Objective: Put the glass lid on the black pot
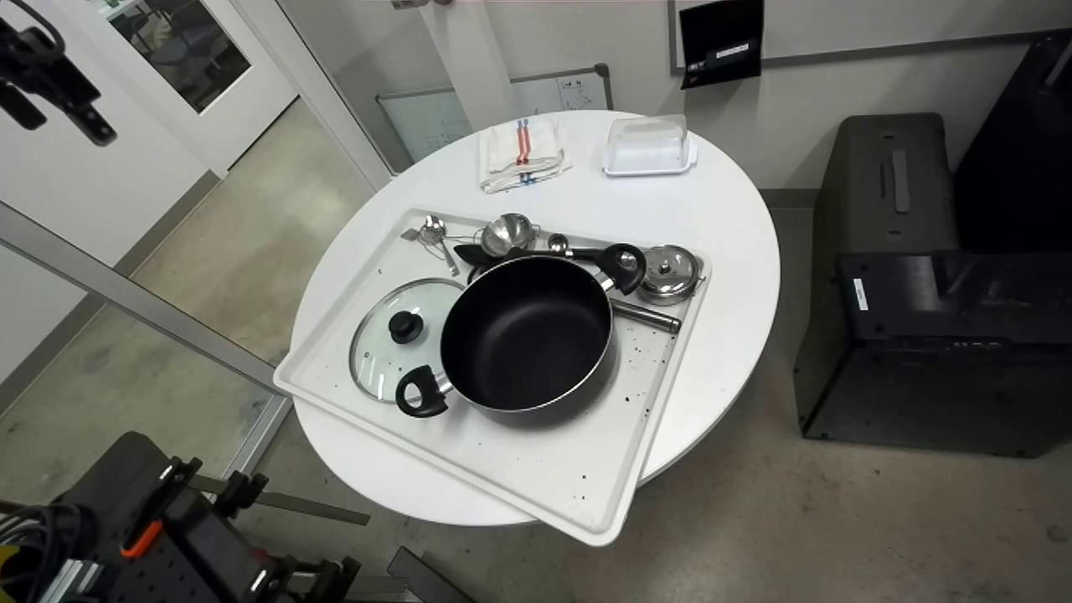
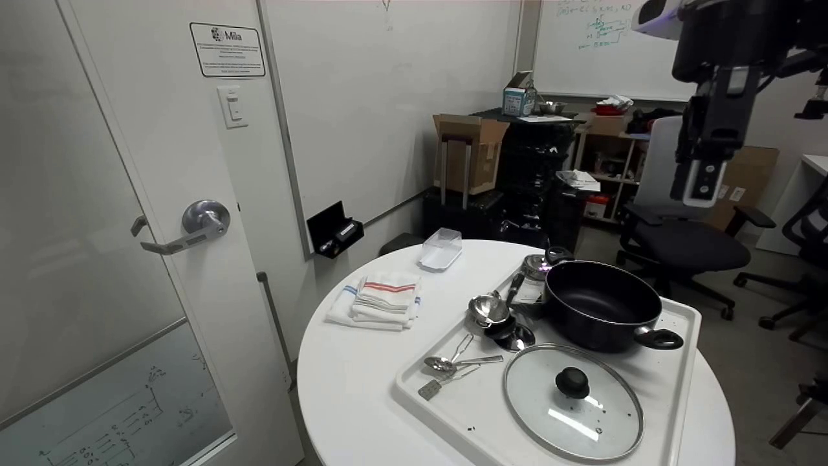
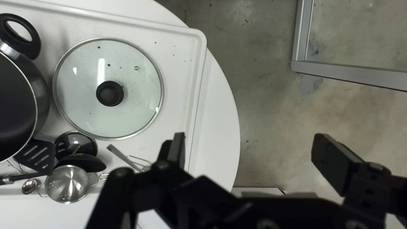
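The glass lid (image 1: 381, 356) lies flat on the white tray with its black knob up. It also shows whole in an exterior view (image 2: 576, 417) and in the wrist view (image 3: 133, 105). The black pot (image 1: 528, 331) stands upright beside it, uncovered, its black interior bare; it also shows in an exterior view (image 2: 601, 298) and is cut off at the left edge of the wrist view (image 3: 16, 105). My gripper (image 3: 249, 143) is open with nothing between its fingers. It hangs high above and off to the side of the table, also seen in both exterior views (image 1: 65, 126) (image 2: 702, 184).
The white tray (image 1: 536, 477) sits on a round white table (image 1: 737, 251). Small metal cups (image 1: 507, 234), a lidded metal pot (image 1: 668, 276), utensils (image 1: 435, 239) and a black spatula (image 3: 36, 157) crowd near the pot. Folded towels (image 2: 381, 298) and a clear-lidded dish (image 2: 441, 251) lie beyond the tray.
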Robot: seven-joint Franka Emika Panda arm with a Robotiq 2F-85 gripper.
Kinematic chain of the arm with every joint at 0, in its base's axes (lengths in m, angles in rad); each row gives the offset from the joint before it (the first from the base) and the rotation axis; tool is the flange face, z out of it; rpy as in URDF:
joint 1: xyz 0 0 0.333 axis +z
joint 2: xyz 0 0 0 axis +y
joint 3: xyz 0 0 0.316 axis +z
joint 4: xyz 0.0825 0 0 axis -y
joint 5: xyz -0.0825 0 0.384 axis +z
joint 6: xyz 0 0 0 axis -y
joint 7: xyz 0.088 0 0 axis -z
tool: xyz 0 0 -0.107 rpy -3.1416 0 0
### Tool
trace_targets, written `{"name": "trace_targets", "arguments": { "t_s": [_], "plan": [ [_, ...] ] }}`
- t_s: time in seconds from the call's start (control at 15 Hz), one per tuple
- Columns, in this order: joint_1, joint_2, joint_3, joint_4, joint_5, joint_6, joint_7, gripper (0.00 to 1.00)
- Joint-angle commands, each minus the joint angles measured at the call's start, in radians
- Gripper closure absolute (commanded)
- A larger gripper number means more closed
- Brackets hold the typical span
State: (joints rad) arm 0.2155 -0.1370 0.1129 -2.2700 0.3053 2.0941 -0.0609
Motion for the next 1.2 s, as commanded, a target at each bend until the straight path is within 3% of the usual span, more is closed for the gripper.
{"name": "trace_targets", "arguments": {
  "t_s": [0.0,0.33,0.67,1.13],
  "plan": [
    [-0.03,0.07,0.012,-0.007,-0.022,0.117,0.017,0.0],
    [-0.055,0.182,0.008,-0.033,-0.074,0.298,0.05,0.0],
    [-0.066,0.315,-0.008,-0.057,-0.198,0.474,0.143,0.0],
    [-0.044,0.505,-0.07,-0.04,-0.346,0.622,0.257,0.0]
  ]
}}
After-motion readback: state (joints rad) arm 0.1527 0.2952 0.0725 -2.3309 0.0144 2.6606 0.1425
